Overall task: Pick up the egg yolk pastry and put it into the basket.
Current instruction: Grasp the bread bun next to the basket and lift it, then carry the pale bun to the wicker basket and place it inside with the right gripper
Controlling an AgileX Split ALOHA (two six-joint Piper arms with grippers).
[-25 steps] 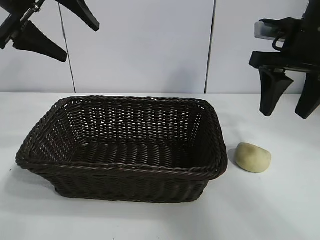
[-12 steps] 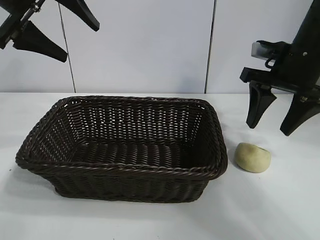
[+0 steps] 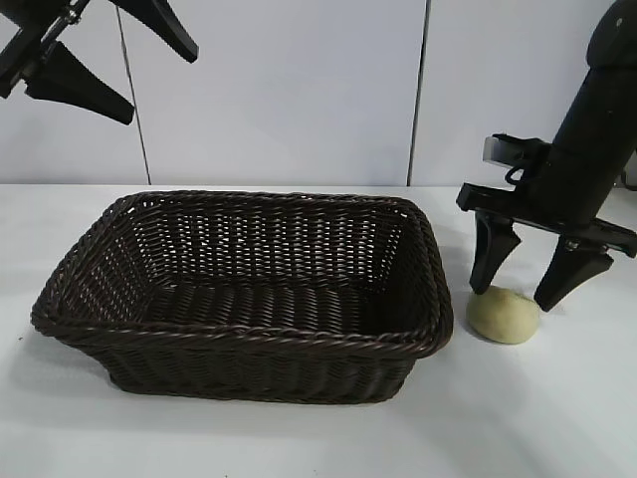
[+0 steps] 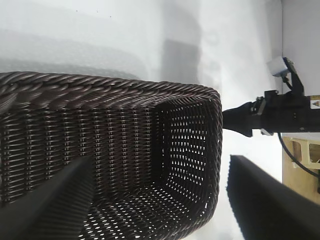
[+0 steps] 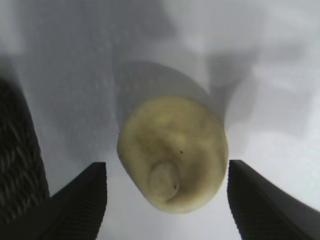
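Item: egg yolk pastry (image 3: 504, 315), pale yellow, domed, lying on the white table (image 3: 557, 418) between my right fingertips (one small knob shows on its top in my right wrist view).

Item: my right gripper (image 3: 522, 289), pointing steeply down, fingers spread, one to each side of the pastry and just above its shoulders; neither pad presses it.

Item: basket (image 3: 249, 344), dark brown wicker, just beside my right fingers, nothing inside.

Item: my left gripper (image 3: 116, 62), held high over the basket's far corner, fingers apart and gripping nothing.
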